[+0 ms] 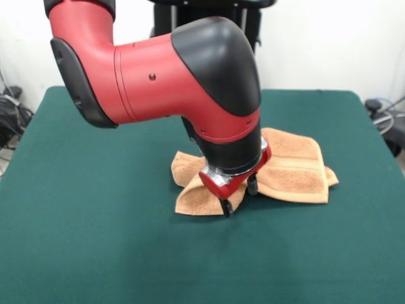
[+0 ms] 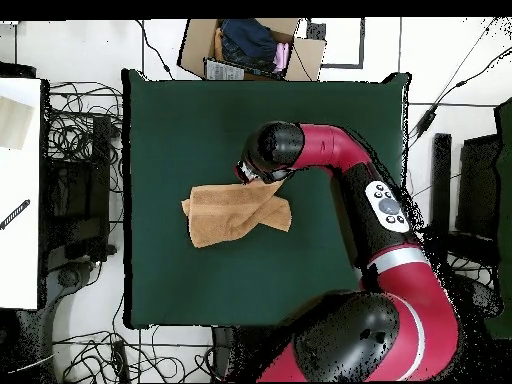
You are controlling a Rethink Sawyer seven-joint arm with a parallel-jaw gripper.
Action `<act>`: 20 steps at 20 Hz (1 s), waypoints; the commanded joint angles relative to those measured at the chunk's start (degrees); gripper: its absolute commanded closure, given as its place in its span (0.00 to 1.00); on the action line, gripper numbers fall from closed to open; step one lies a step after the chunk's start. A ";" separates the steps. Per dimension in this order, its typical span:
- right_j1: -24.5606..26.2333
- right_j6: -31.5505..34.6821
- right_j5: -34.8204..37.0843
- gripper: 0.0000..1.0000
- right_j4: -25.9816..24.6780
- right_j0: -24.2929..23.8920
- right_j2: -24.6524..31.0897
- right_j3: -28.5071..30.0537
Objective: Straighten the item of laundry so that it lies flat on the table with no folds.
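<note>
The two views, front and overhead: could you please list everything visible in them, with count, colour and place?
towel: one, orange-tan, folded and rumpled, near the table's middle.
table: one, dark green cloth top, fills the front view.
cardboard box: one, brown, holding dark items, on the floor beyond the table's top edge in the overhead view.
cables: several, black, on the floor around the table.
arm: one, red and black, bent over the towel.
gripper: one, dark fingers, at the towel's front edge.

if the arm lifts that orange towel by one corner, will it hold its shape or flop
Probably flop. The towel already lies folded over itself in soft bulging layers on the table, so it looks limp. Its looped terry surface likely grips rather than slides under the end effector, and it seems light.
</note>
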 commanded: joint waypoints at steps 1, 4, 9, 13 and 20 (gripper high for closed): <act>0.23 3.22 2.82 0.00 0.76 0.36 -2.93 2.86; 0.46 3.20 2.81 0.00 0.71 0.33 -3.03 2.91; 1.17 2.84 3.64 0.00 0.75 0.44 -3.25 2.49; 1.70 2.53 3.56 0.00 0.62 0.40 -3.26 2.31; 2.33 1.68 5.22 0.00 1.10 0.30 -3.02 2.17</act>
